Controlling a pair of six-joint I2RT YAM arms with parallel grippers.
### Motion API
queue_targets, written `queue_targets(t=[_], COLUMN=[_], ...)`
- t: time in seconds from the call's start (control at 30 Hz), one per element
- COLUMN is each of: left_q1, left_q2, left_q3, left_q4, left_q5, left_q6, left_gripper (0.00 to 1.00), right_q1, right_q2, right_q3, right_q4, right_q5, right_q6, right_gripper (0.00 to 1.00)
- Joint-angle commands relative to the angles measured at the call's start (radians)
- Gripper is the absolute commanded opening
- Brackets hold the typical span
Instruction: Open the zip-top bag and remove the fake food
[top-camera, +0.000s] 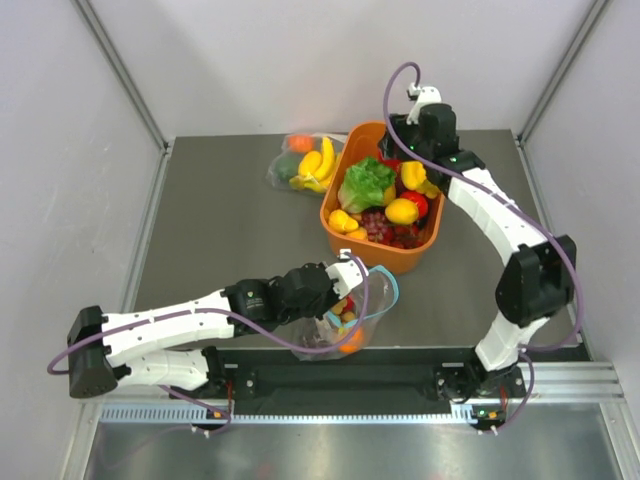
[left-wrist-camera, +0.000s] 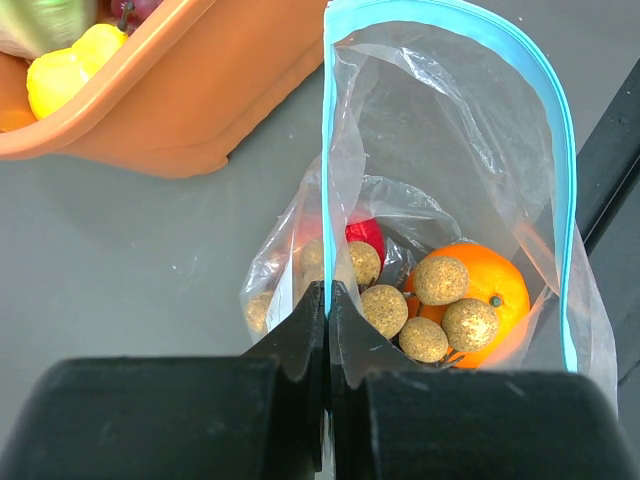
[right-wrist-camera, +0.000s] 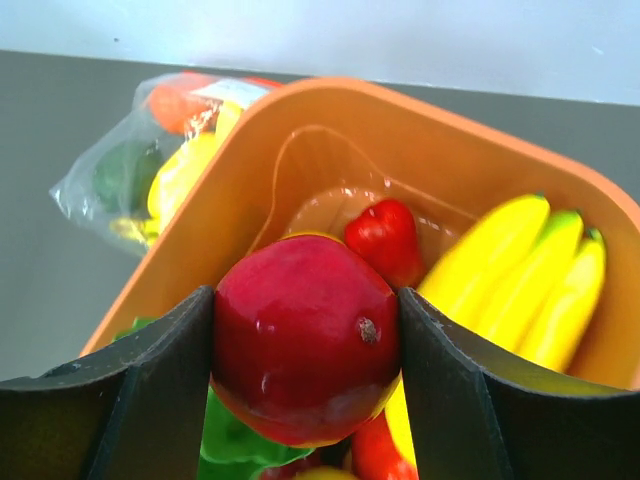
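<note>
The left arm (top-camera: 180, 325) lies low, left claw (left-wrist-camera: 327, 300) pinching the zip-top bag (left-wrist-camera: 440, 120) near the orange basket (top-camera: 328, 215); the right arm (top-camera: 500, 215) arches above it, right claw (right-wrist-camera: 305, 295) clamping a red apple (right-wrist-camera: 300, 350).

Crinkly clear plastic bag (left-wrist-camera: 450, 130), glossy smooth apple (right-wrist-camera: 305, 335).

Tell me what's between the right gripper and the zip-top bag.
The filled orange basket, clear in the top view; right gripper at its far end, zip-top bag beyond its near rim.
</note>
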Motion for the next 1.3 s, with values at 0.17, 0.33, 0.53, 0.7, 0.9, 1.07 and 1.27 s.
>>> queue_targets(t=[0.17,0.33,0.53,0.7,0.9,1.07,1.27], left_q1=[0.005,0.006,0.006,0.006,0.006,0.006,0.008], left_q2=[-0.041,-0.046,-0.04,-0.04,-0.046,-0.046,-0.06], left_q3=[0.023,0.021,0.021,0.021,0.023,0.029,0.026], left_q4=[0.012,0.011,0.011,0.008,0.009,0.012,0.009], left_q5=[0.006,0.012,0.014,0.014,0.004,-0.005,-0.026], left_q6=[-0.001,-0.001,-0.002,-0.001,0.002,0.008,0.01], left_gripper=[0.0,0.0,0.0,0.0,0.0,0.0,0.0], right_q1=[-0.005,-0.007,-0.005,-0.007,-0.002,0.067,0.275], right_q2=[0.104,0.052,-0.05,-0.158,-0.404,-0.643,-0.844], right_q3=[0.18,0.139,0.096,0.064,-0.114,-0.304,-0.574], right_q4=[0.052,0.037,0.014,-0.011,0.023,0.02,-0.002], right_q5=[-0.026,0.003,0.021,0.022,-0.064,-0.106,-0.034], right_q6=[0.008,-0.025,-0.059,-0.076,-0.024,0.008,0.053], right_gripper=[0.91,1.0,1.0,1.0,1.0,1.0,1.0])
